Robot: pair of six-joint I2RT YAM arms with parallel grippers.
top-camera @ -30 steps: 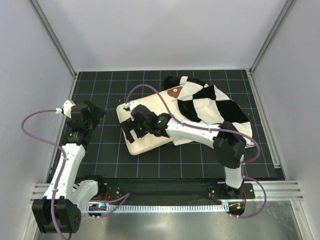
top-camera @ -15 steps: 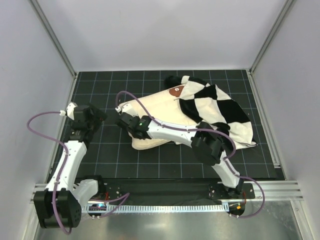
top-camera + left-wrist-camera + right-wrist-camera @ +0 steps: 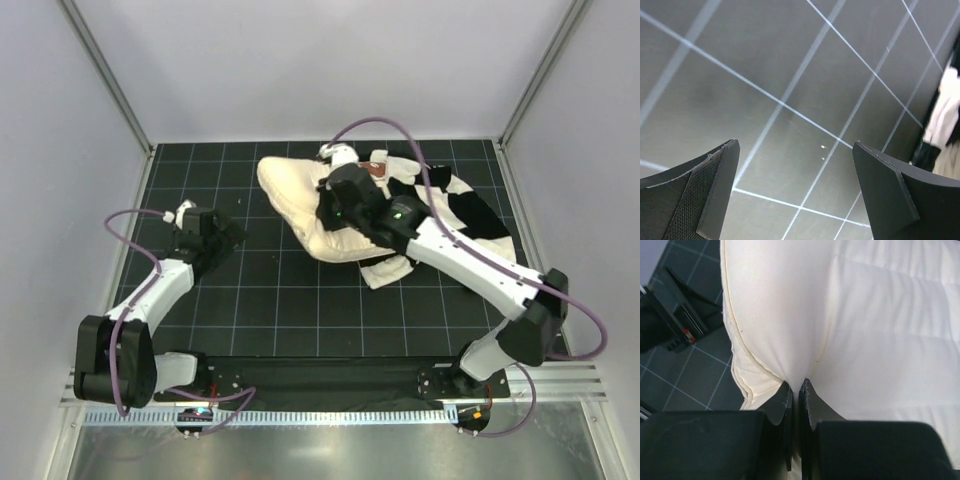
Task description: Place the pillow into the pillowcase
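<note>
The cream pillow (image 3: 290, 195) hangs bunched from my right gripper over the back middle of the mat, and its right part overlaps the black-and-white checked pillowcase (image 3: 470, 215). My right gripper (image 3: 328, 212) is over the pillow and shut on a pinched fold of it. In the right wrist view the pads (image 3: 796, 382) meet with cream pillow fabric (image 3: 880, 330) squeezed between them. My left gripper (image 3: 225, 237) hovers low over the bare mat to the left of the pillow. Its jaws stand wide open (image 3: 796, 150) with nothing between them.
A black gridded mat (image 3: 300, 300) covers the floor. Grey walls with metal posts (image 3: 110, 90) close in the left, back and right. The right arm's cable (image 3: 400, 130) arcs above the pillowcase. The left arm's cable (image 3: 125, 225) loops near the left wall.
My right gripper has shut on the pillow and lifted it up, back and to the right, partly over the pillowcase. The left arm has swung forward and right, closer to the pillow.
</note>
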